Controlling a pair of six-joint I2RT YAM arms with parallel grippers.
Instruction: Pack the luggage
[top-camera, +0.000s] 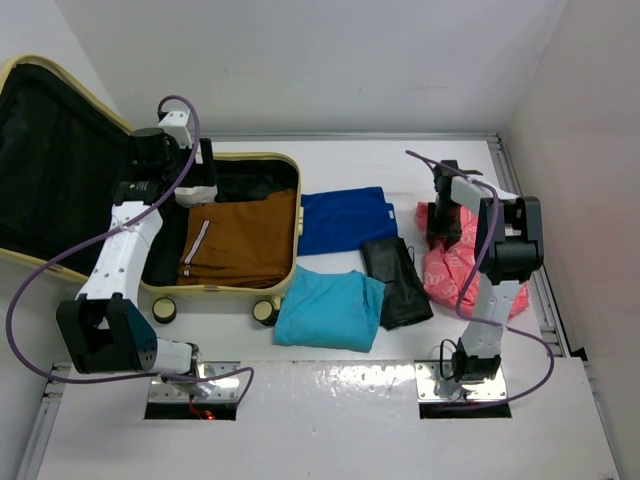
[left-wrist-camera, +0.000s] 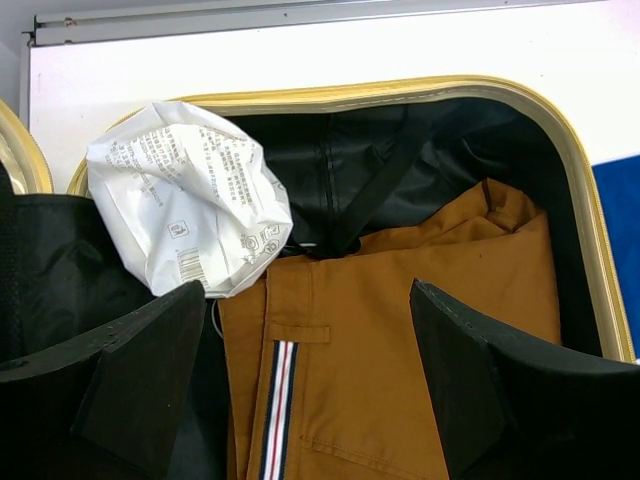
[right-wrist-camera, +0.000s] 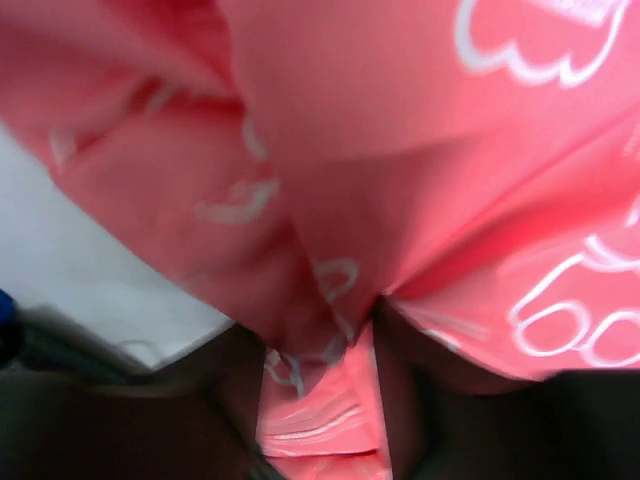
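Note:
The luggage (top-camera: 232, 290), a pale yellow suitcase, lies open at the left with its black-lined lid (top-camera: 50, 160) leaning back. A folded brown garment (top-camera: 240, 240) (left-wrist-camera: 400, 300) lies inside it, with a crumpled white printed bag (left-wrist-camera: 185, 200) at its far left corner. My left gripper (left-wrist-camera: 308, 300) hangs open over the brown garment and holds nothing. At the right, my right gripper (top-camera: 445, 228) is down on a pink cloth. In the right wrist view a fold of that pink cloth (right-wrist-camera: 400, 150) is pinched between the fingers (right-wrist-camera: 220, 400).
On the table between the arms lie a folded blue garment (top-camera: 345, 220), a folded teal garment (top-camera: 330, 308) and a black item (top-camera: 397, 280). The suitcase wheels (top-camera: 264, 312) face the near edge. A metal rail (top-camera: 520, 200) borders the table at the right.

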